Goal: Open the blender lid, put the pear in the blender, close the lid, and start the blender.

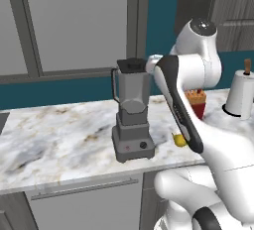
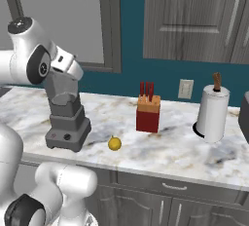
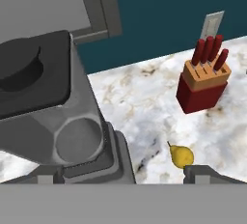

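The blender (image 1: 132,120) is being shown on the marble counter (image 1: 59,140), with the lid (image 3: 31,71) seated on the jar. The gripper (image 3: 123,177) is being held spread wide beside the jar's top, gripping nothing. The pear (image 2: 114,143) is being seen lying on the counter between the blender and the knife block (image 2: 148,113), touching neither.
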Robot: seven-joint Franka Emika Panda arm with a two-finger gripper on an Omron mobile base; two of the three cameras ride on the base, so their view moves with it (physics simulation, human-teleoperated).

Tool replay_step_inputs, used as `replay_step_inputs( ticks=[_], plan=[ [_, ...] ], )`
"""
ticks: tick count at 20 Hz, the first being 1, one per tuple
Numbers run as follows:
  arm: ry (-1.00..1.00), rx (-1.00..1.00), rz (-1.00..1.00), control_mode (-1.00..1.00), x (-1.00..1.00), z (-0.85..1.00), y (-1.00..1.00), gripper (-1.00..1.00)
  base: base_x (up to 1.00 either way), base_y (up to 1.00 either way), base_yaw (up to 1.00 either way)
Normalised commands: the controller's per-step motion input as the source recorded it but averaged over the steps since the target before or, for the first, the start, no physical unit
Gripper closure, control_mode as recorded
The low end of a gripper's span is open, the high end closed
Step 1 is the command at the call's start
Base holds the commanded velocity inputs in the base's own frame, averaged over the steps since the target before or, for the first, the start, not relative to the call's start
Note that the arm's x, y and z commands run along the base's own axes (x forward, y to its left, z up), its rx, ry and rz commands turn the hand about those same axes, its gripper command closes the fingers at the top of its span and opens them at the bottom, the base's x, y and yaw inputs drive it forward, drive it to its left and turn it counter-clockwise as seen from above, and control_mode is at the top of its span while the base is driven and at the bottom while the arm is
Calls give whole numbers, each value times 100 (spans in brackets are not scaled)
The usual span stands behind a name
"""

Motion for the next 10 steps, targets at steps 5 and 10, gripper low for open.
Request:
replay_step_inputs(
  ticks=[5,10],
  plan=[
    [-3,0,-4,-100,10,62,62,-100,0,0,0],
    [6,-1,0,-100,28,15,17,-100,0,0,0]
  ],
)
